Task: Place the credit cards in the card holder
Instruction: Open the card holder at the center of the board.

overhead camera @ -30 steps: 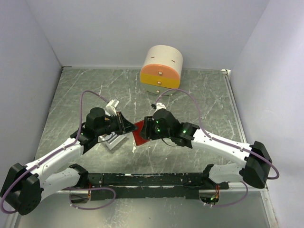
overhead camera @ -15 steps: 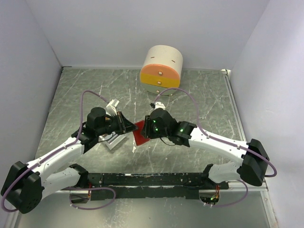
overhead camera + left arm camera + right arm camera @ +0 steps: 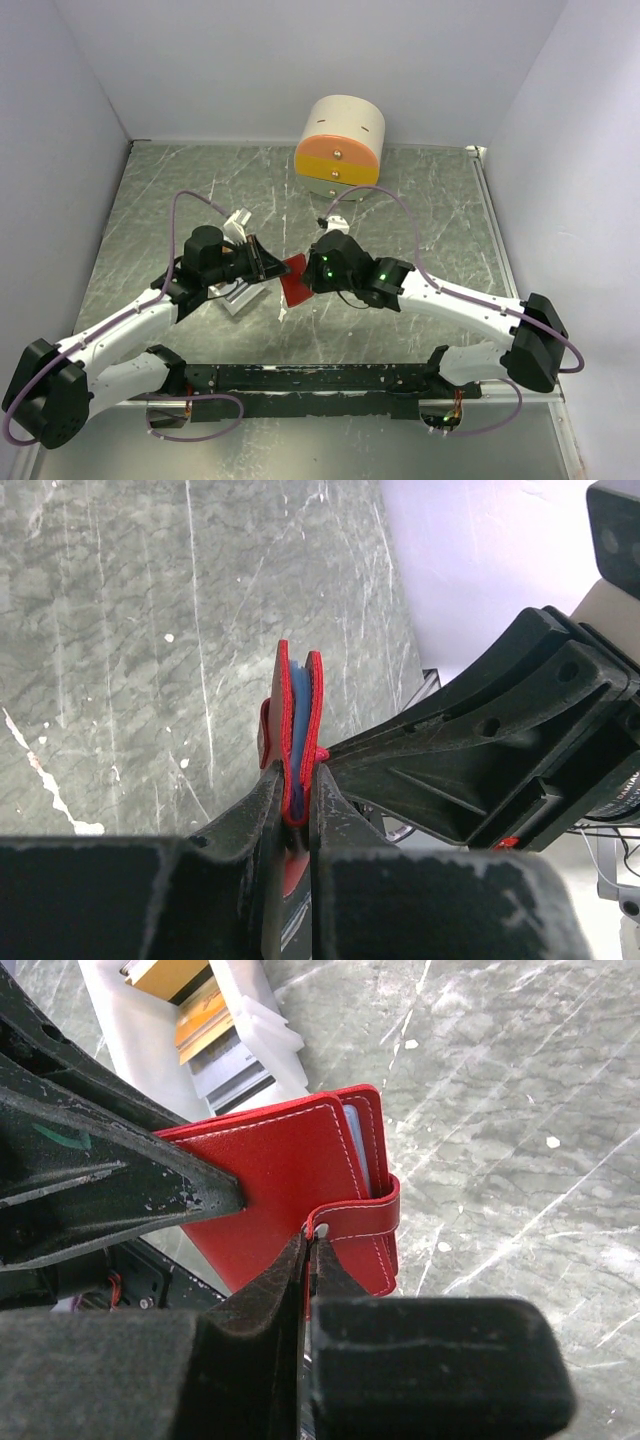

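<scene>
The red card holder [image 3: 294, 284] is up off the tabletop, in the middle of the top view, between the two hands. The left hand [image 3: 296, 792] is clenched on one edge of it and holds it on its side. The holder is closed, and its little red strap [image 3: 366, 1217] wraps round the open edge.

The right hand [image 3: 308, 1245] is squeezed shut right at the end of that strap. It looks like it has pinched the strap's tip, but the fingers hide the very end, so this is not sure.

The credit cards [image 3: 192, 1008] lie in a white tray [image 3: 128, 1032] at the upper left of the right wrist view. None is in the holder yet.

So the step now is opening the holder. Next, the right hand needs to pull the strap free while the left hand keeps a firm hold. Then the cover can swing open.
</scene>
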Robot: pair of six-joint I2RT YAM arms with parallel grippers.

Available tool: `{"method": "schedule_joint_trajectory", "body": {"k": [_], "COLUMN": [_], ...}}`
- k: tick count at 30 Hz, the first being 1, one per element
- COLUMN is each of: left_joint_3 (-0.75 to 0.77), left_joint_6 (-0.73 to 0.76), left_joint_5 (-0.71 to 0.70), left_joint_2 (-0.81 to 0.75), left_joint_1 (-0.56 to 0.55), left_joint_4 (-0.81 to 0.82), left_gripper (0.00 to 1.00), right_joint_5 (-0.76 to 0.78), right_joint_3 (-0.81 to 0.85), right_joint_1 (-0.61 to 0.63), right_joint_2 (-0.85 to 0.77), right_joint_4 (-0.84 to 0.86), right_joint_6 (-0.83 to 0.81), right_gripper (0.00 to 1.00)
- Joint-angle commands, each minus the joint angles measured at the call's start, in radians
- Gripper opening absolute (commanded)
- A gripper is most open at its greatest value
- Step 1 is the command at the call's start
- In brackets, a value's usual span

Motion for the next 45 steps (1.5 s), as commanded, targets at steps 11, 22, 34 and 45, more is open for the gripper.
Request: {"method": "schedule_joint_trajectory", "body": {"k": [11,22,34,45], "left_joint_3": [0.022,0.068,0.162,0.166], "left_joint_6": [0.045,0.082,0.199,0.243], "left_joint_5": [0.082,0.100,-0.109,-0.096], "left_joint_2": [0.098,0.238,0.219,0.236], "left_joint_1": [-0.010,-0.027,-0.099,-0.143], "left_joint_4": [-0.025,-0.017,-0.247,-0.221], "left_gripper": [0.07,0.49,0.60,0.70], "right_joint_5": [0.141,0.125,0.013,0.051], "right_joint_3": [-0.128,-0.238,-0.263,-0.232], "right_joint_1": [-0.010,-0.010,-0.011,-0.011], "right_joint_2": [-0.120,-0.214,-0.262,-0.215], "right_joint_4": [-0.060,-0.050,0.016,-0.018], "right_joint_6": [-0.029,0.006,0.044,0.032], "right_gripper": [0.00,0.00,0.00,0.00]}}
